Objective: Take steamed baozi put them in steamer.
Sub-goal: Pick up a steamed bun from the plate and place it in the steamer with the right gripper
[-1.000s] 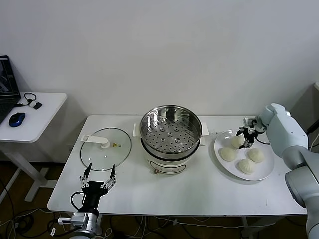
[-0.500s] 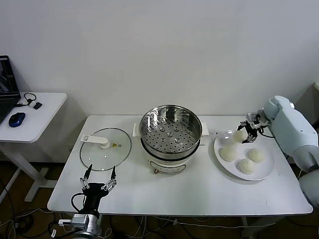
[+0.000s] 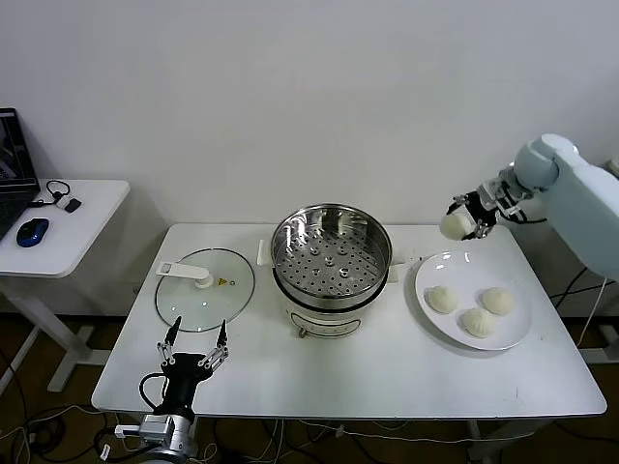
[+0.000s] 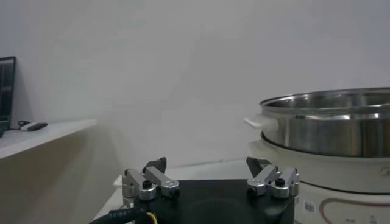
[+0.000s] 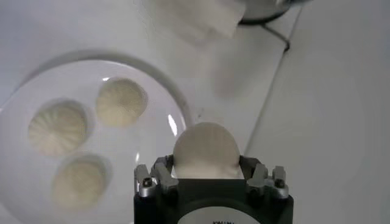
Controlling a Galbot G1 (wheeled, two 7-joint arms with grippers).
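Observation:
My right gripper is shut on one cream-white baozi, holding it in the air above the far edge of the white plate. In the right wrist view that baozi sits between the jaws of the right gripper, with the plate below. Three baozi lie on the plate. The steamer, a shiny perforated steel basket on a white pot base, stands at the table's middle, left of the held bun. My left gripper is open and idle at the table's front left edge.
A glass lid with a white knob lies flat to the steamer's left. A side table at the far left carries a blue mouse and a laptop. The wall stands close behind the table.
The right gripper has lifted one baozi off the plate and carried it up and slightly toward the steamer. Three baozi stay on the plate. The left arm has not moved.

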